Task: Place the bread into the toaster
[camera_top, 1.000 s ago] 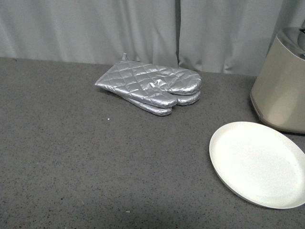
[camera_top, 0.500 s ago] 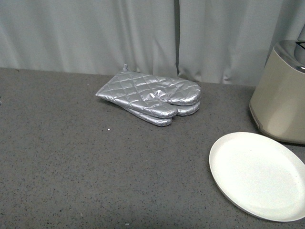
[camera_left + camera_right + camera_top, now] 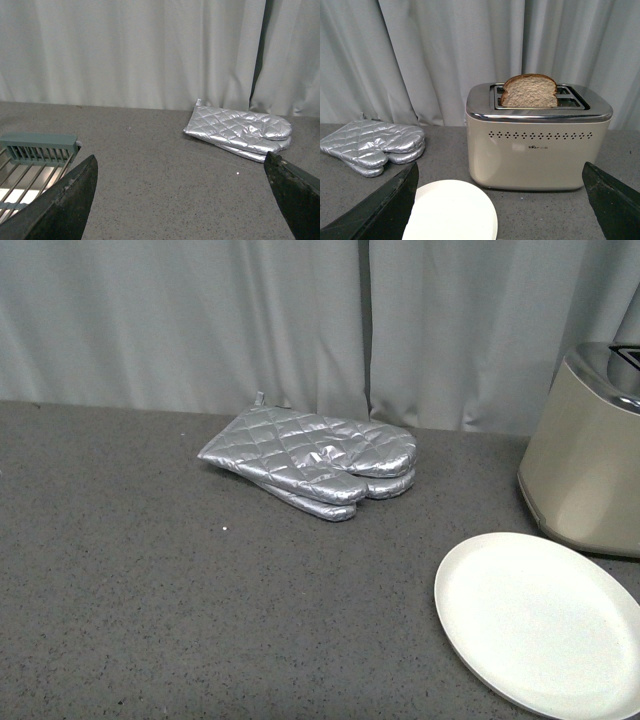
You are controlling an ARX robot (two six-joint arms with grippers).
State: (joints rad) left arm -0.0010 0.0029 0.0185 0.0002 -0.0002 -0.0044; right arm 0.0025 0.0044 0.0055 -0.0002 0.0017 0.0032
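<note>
The beige toaster [image 3: 537, 150] with a silvery top stands on the grey table, seen at the right edge of the front view [image 3: 585, 470]. A slice of brown bread [image 3: 529, 92] stands upright in its nearer slot, the rounded top half sticking out. My right gripper [image 3: 500, 172] is open, low over the table in front of the toaster, well back from it and holding nothing. My left gripper [image 3: 180, 160] is open over bare table, empty. Neither gripper shows in the front view.
Quilted silver oven mitts [image 3: 315, 460] lie stacked near the curtain, also seen from the left wrist [image 3: 240, 132]. An empty white plate [image 3: 540, 625] sits in front of the toaster. A teal-framed wire rack [image 3: 40, 147] is beside the left gripper.
The front view has shifted: mitts, plate and toaster sit lower in the picture and more curtain shows. Nothing on the table has moved relative to the rest.
</note>
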